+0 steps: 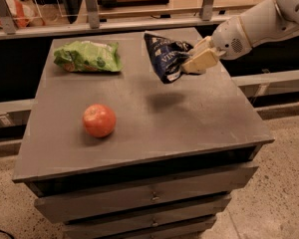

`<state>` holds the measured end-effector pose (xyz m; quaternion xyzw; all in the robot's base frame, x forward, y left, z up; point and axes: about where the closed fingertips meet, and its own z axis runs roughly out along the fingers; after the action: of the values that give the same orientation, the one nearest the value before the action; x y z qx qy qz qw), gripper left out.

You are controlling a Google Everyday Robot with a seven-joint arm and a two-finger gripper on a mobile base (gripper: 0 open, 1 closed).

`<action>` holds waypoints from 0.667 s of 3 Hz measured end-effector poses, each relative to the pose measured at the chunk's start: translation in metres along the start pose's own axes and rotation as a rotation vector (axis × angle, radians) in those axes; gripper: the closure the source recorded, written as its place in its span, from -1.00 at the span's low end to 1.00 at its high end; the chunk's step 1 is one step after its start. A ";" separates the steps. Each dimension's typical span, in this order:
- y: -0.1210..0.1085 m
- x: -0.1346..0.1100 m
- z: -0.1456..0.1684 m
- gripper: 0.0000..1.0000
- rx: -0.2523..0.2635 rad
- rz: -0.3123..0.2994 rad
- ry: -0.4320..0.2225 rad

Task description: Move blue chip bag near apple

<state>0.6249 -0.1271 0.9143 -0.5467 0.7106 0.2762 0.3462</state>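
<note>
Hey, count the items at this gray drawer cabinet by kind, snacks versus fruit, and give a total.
Snack bags: 2, the blue chip bag held above the cabinet top by the pincer at right rear, the green snack bag lying back left.
Apples: 1, the apple, front left.
Total: 3.

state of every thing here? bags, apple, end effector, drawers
blue bag: lifted off the table, tilted, held by its right side
end effector: shut on blue bag, above the table's back right
apple: resting on the table, front left, apart from both bags
green bag: lying flat, back left
drawers: shut
</note>
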 end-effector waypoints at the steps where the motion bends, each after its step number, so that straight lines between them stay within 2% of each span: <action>1: 0.016 -0.003 0.010 1.00 -0.030 -0.027 0.006; 2: 0.045 -0.015 0.025 1.00 -0.046 -0.080 -0.006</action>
<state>0.5885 -0.0871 0.9118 -0.5819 0.6805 0.2801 0.3463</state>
